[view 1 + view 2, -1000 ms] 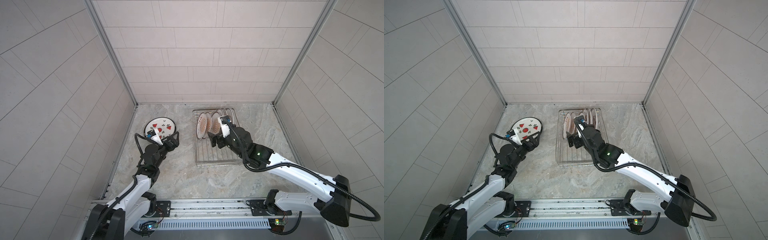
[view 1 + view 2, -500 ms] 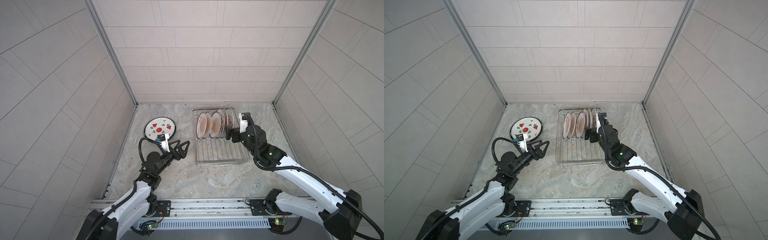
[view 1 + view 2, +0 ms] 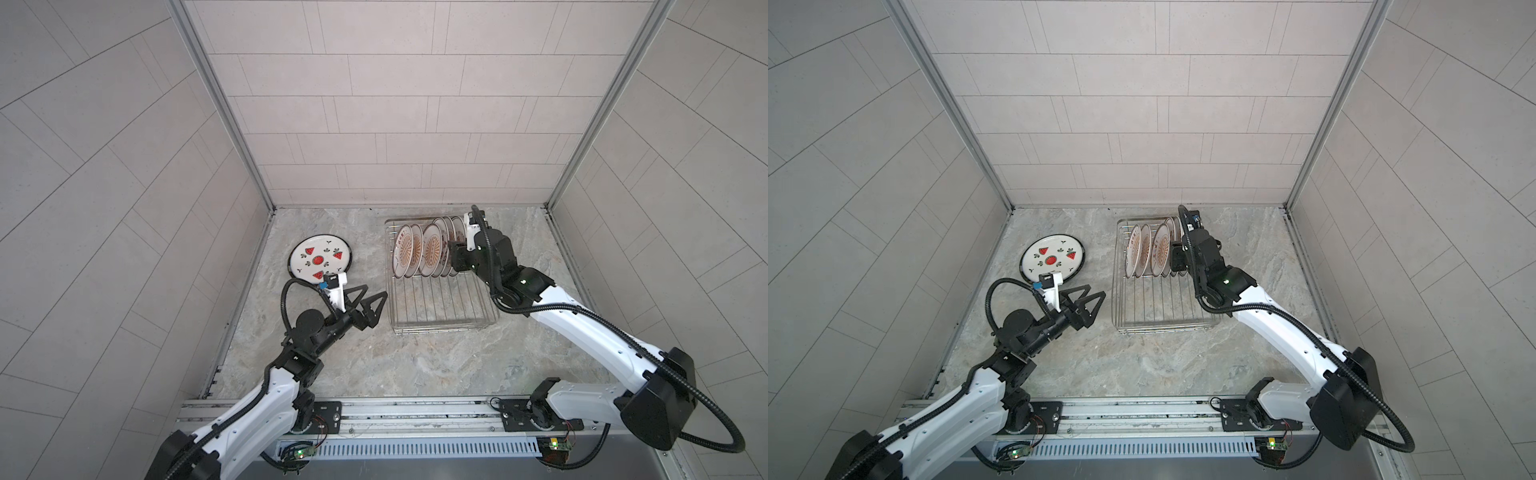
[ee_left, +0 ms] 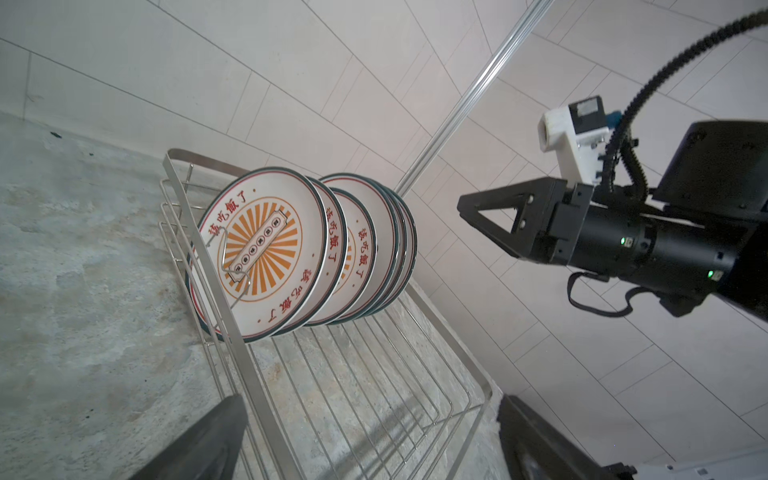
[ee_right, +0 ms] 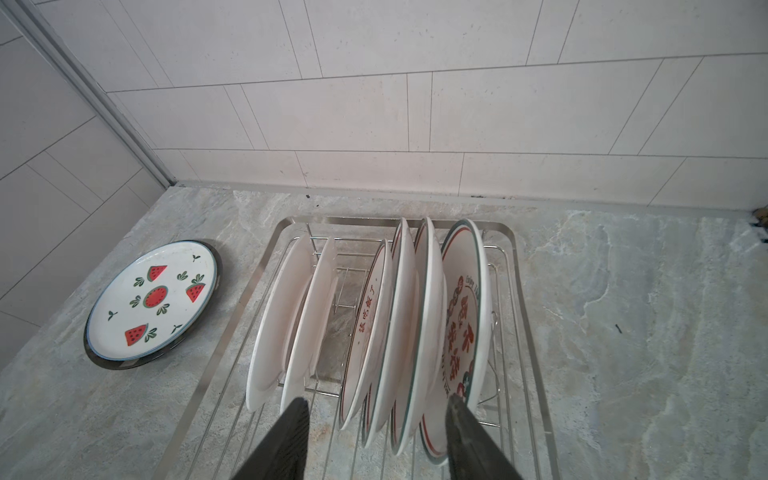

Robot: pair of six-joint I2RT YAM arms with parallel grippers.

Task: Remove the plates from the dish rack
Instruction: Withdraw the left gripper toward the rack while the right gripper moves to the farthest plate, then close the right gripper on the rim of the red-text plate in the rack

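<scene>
Several white dark-rimmed plates [image 3: 419,249] [image 3: 1150,249] [image 4: 266,245] [image 5: 395,332] stand on edge at the far end of the silver wire dish rack [image 3: 440,307] [image 3: 1158,307] [image 4: 232,340] [image 5: 536,332]. A watermelon plate [image 3: 319,262] [image 3: 1052,259] [image 5: 153,299] lies flat on the table left of the rack. My right gripper [image 3: 455,257] [image 3: 1177,259] [image 5: 376,415] is at the right end of the row, open, its fingers straddling the near edges of several plates. My left gripper [image 3: 370,299] [image 3: 1088,297] [image 4: 370,415] hangs wide open and empty beside the rack's left rim.
Tiled walls close in the marble table [image 3: 415,365] on three sides. The rack's near half holds bare wires only. A rail [image 3: 395,411] runs along the table's front edge.
My right gripper swung out to the rack's right side, then came back onto the right end of the row with narrower jaws. My left gripper moved from the watermelon plate toward the rack.
</scene>
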